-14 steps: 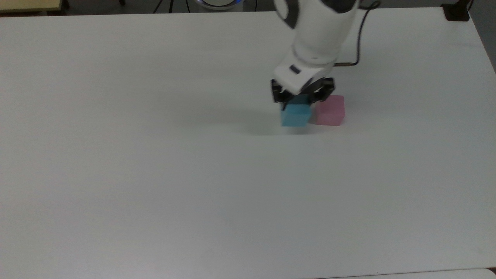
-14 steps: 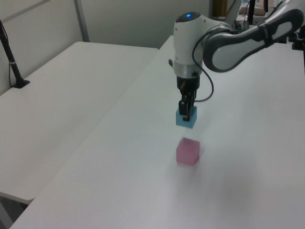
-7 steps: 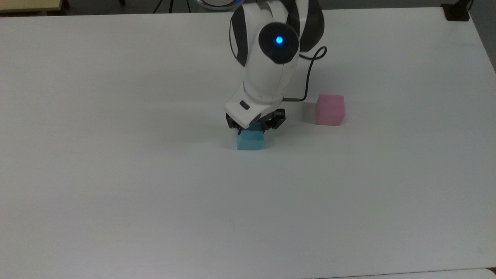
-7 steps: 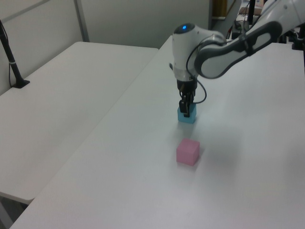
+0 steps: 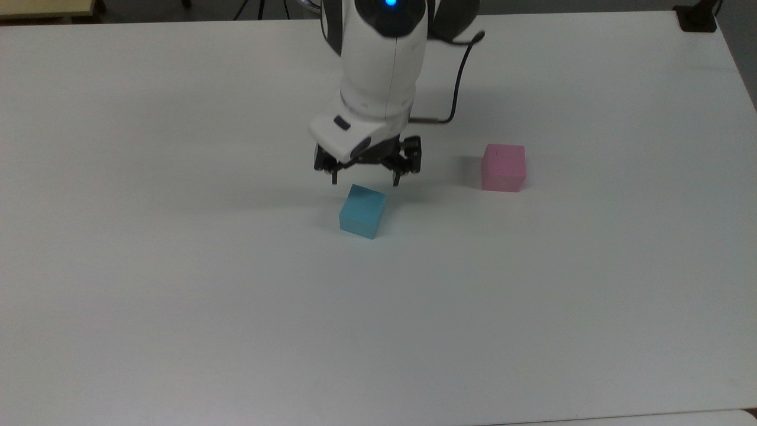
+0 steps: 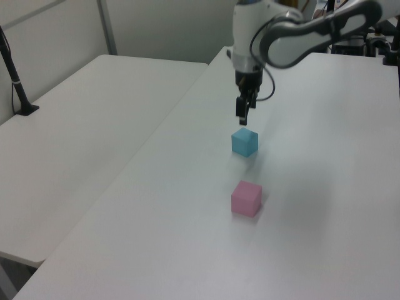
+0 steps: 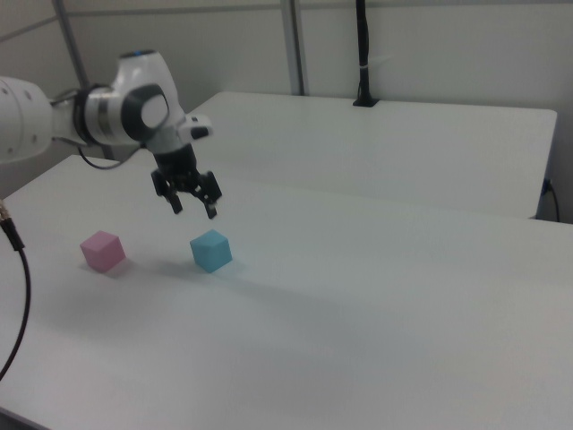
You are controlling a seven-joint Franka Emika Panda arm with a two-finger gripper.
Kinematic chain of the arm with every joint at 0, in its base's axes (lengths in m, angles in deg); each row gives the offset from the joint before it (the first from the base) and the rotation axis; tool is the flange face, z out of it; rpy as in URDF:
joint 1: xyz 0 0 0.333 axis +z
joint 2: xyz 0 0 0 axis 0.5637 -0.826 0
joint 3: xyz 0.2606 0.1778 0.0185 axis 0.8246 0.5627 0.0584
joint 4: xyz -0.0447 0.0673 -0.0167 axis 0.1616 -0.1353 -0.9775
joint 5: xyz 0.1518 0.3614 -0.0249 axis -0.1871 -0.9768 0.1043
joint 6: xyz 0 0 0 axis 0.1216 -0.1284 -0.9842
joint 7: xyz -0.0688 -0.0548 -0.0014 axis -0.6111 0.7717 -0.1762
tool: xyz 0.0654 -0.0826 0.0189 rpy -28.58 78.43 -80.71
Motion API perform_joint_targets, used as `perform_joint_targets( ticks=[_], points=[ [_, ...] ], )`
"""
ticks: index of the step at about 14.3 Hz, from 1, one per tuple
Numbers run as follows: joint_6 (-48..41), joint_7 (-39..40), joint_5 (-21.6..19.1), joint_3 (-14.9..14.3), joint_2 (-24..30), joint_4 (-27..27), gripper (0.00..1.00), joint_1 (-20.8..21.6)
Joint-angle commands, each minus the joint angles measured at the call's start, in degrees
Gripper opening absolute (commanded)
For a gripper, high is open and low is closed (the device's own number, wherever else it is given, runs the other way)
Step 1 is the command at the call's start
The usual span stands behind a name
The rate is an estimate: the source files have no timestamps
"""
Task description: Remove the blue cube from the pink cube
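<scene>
The blue cube (image 5: 362, 211) (image 6: 244, 142) (image 7: 211, 250) rests alone on the white table (image 5: 177, 296), turned slightly askew. The pink cube (image 5: 503, 168) (image 6: 246, 198) (image 7: 101, 250) sits apart from it on the table, to the top view's right. My gripper (image 5: 365, 177) (image 6: 243, 118) (image 7: 194, 210) hangs open above the blue cube, clear of it, with nothing between its fingers.
A dark cable (image 5: 458, 77) loops from the arm over the table behind the cubes. A second white table (image 6: 81, 125) (image 7: 385, 143) stands alongside, with a black post (image 6: 15, 81) (image 7: 363, 54) on it.
My gripper carried the blue cube to the top view's left, away from the pink cube, set it on the table, opened and rose above it.
</scene>
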Motion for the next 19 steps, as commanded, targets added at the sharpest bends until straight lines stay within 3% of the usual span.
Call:
perform_joint_targets(
  ticks=[1,6,11,19],
  points=[
    [-6.7,0.9,-1.0,0.4,7.4,-1.8,1.00,1.0],
    [-17.2,1.8,-1.0,0.5,16.7,-2.2,1.00,-1.5],
    [-19.3,2.0,-1.1,2.2,19.1,-2.3,1.00,-6.6],
    [-19.8,2.0,-3.2,1.4,19.0,-2.2,1.00,-6.8]
  ],
)
